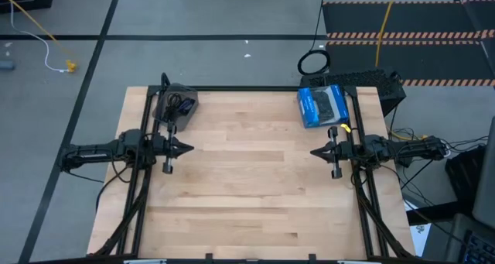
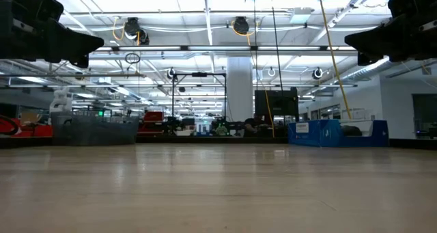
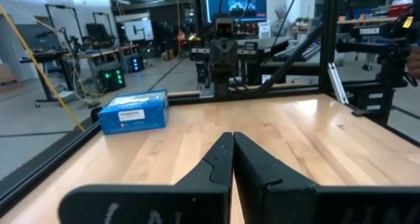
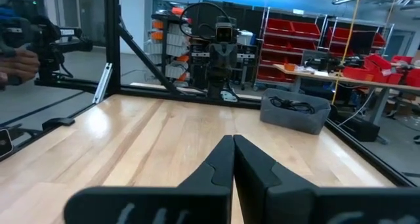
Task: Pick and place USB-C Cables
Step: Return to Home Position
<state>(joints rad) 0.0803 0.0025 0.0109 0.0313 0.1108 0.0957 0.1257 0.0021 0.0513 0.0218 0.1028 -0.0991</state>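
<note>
We hold our left gripper (image 1: 190, 148) and right gripper (image 1: 312, 151) pinched closed and empty, facing each other over the table (image 1: 247, 194). We judge nothing remains to grasp: the cables (image 1: 179, 105) lie inside the bin (image 1: 194, 101) at its far left corner.

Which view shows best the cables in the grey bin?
The high view: it looks straight down into the bin, so the cables show, black and purple-blue. The right wrist view shows them only partly, behind the rim. The low view shows only the bin's wall; the left wrist view, nothing.
</note>
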